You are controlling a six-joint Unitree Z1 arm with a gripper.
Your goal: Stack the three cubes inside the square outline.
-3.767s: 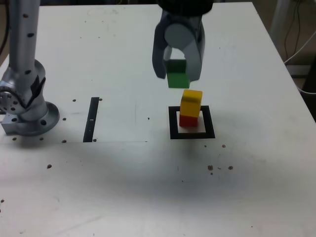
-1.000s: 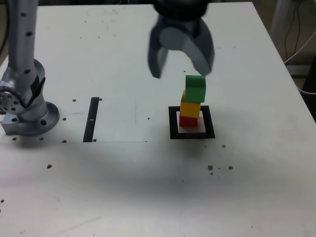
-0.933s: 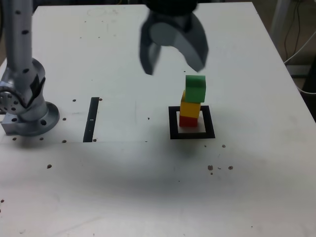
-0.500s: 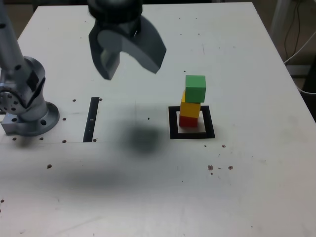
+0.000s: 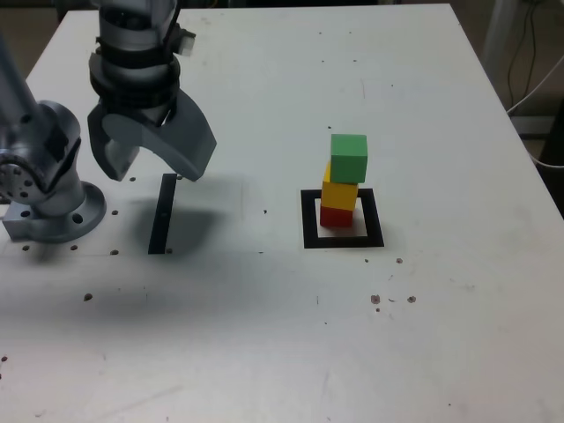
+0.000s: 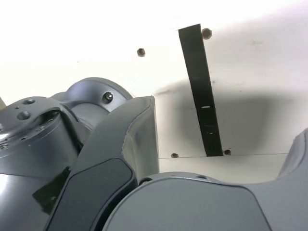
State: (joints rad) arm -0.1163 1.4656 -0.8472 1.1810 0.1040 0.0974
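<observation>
The three cubes stand as one tower inside the square outline (image 5: 308, 231): the red cube (image 5: 334, 216) at the bottom, the yellow cube (image 5: 339, 192) on it, and the green cube (image 5: 349, 158) on top, set slightly toward the exterior view's right. My gripper (image 5: 152, 167) hangs far off at the exterior view's left, over the narrow black strip (image 5: 163, 213). It is open, with nothing between its jaws. The wrist view shows both grey fingers (image 6: 127, 154) and the strip (image 6: 199, 91), but no cubes.
The arm's grey base (image 5: 48, 189) stands at the exterior view's left, close beside the gripper; it also fills part of the wrist view (image 6: 38, 134). Small dark screw holes dot the white table (image 5: 264, 335). A cable (image 5: 529, 88) hangs beyond the table's right edge.
The gripper, earlier holding the green cube above the stack, has left it on the yellow cube and swung open toward the exterior view's left and down. The tower has not moved.
</observation>
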